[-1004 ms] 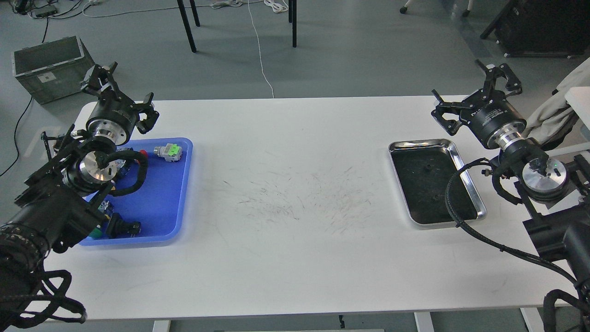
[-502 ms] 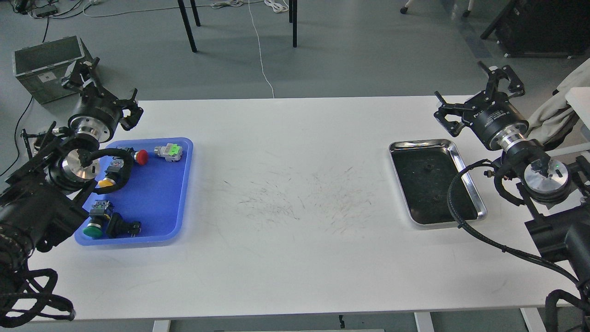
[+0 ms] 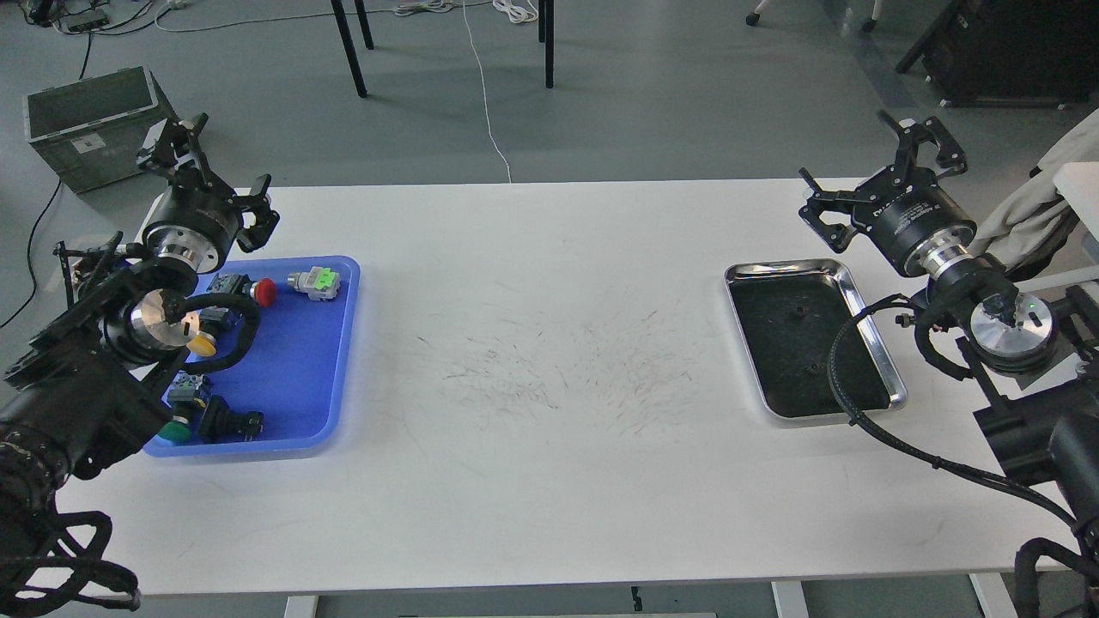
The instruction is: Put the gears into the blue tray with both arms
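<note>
Near the tabletop's right edge, the steel tray [image 3: 867,322] lies empty; both claws, left [image 3: 210,172] and right [image 3: 876,176], hover spread, empty.

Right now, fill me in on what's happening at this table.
Nothing is being held. The left pincer hovers open at the far edge of the blue tray, which holds push-button switches. The right pincer hovers open beyond the steel tray, where nothing lies on the black liner. No gear in the blue tray that I can see.
</note>
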`<act>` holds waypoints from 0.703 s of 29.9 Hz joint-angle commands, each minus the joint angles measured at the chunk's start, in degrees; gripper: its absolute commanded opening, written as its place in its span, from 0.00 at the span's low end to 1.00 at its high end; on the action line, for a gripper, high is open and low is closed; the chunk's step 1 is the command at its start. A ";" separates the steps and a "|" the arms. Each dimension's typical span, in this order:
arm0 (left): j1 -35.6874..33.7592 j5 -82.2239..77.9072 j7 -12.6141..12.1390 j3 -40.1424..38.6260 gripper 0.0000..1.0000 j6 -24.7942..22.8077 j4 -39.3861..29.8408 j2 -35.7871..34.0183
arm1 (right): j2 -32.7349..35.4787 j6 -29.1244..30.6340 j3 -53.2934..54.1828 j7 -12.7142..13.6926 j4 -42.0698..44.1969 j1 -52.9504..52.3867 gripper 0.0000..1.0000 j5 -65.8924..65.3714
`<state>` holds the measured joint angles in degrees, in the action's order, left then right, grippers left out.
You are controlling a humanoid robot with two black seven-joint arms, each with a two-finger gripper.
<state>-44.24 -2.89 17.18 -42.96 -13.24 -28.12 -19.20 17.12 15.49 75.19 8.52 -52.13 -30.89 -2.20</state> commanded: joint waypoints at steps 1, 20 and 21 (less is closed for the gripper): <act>0.03 -0.28 -0.40 0.33 0.98 0.06 0.00 0.83 | 0.02 0.07 -0.13 0.00 0.01 -0.40 0.99 -0.09; 1.43 -0.28 0.22 0.33 0.98 -0.03 0.00 -2.51 | 11.16 -5.47 -22.43 1.23 -10.01 -9.62 0.99 -7.53; 1.52 -0.28 0.31 0.33 0.98 -0.03 0.00 -2.86 | 13.01 -5.55 -25.68 1.41 -10.97 -10.94 0.99 -11.04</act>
<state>-43.36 -3.13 17.29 -42.63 -13.36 -28.17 -21.43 25.51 10.16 57.68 9.57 -61.07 -38.41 -6.65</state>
